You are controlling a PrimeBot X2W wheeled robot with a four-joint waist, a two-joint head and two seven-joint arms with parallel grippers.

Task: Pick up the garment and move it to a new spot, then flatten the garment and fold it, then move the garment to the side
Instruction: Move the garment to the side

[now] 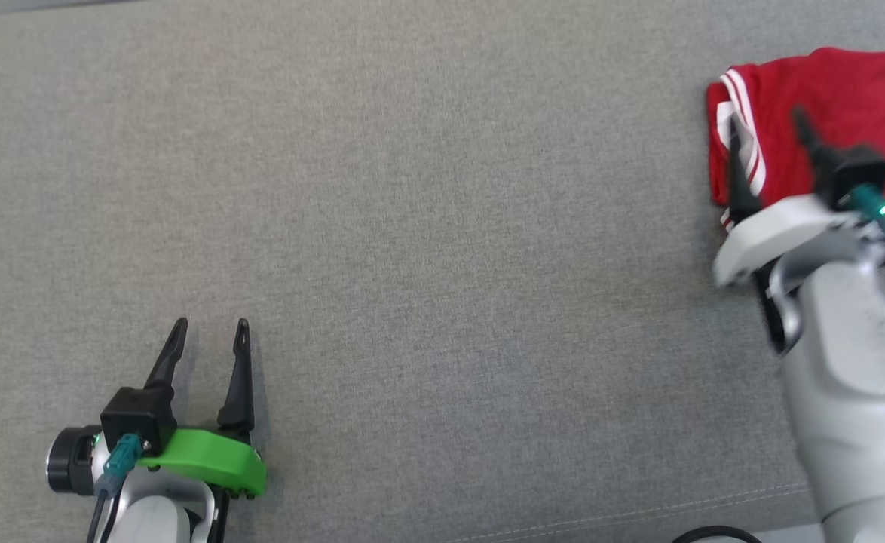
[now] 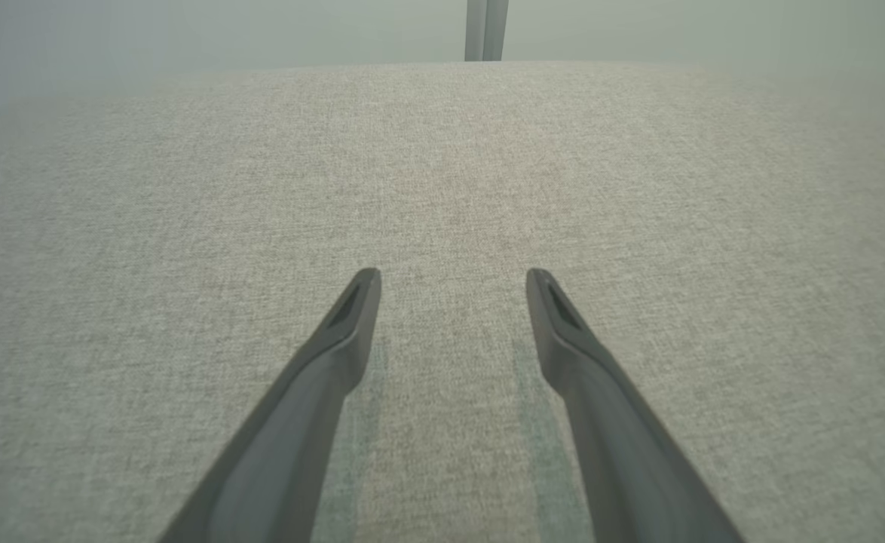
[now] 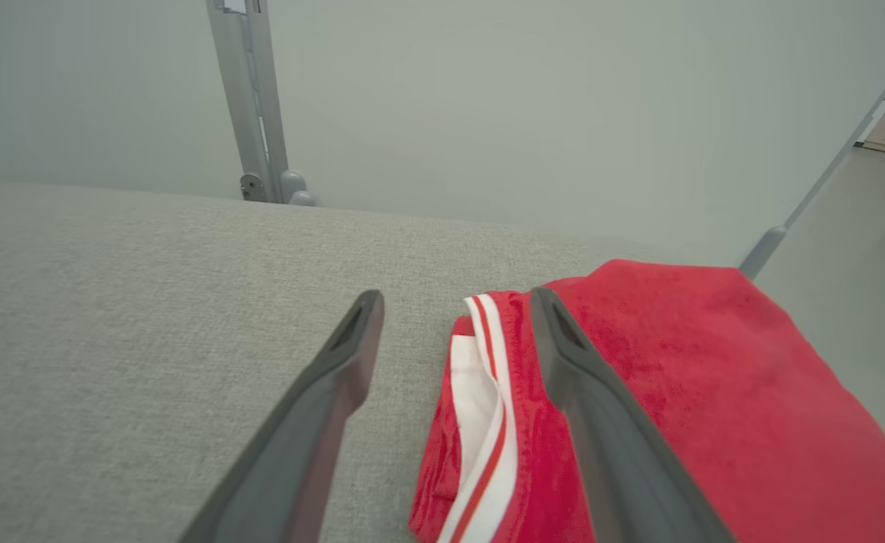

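There is one red garment [image 1: 849,98] on one grey fabric surface [image 1: 442,226]. Two grippers are present, the left gripper [image 1: 211,324] and the right gripper [image 1: 764,121], each with two dark fingers, so four fingers in total. Behind the surface stand two metal posts: one upright post [image 3: 250,98] and one slanted post [image 3: 827,173].

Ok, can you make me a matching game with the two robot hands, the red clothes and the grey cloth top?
Things:
1. left gripper
2. right gripper
3. garment
4. cloth surface

Descriptions:
A. red with white stripes, lying at the far right
B. open, over bare grey cloth
C. grey and woven, under everything
D. open, at the garment's striped edge

Pairs: 1-B, 2-D, 3-A, 4-C.
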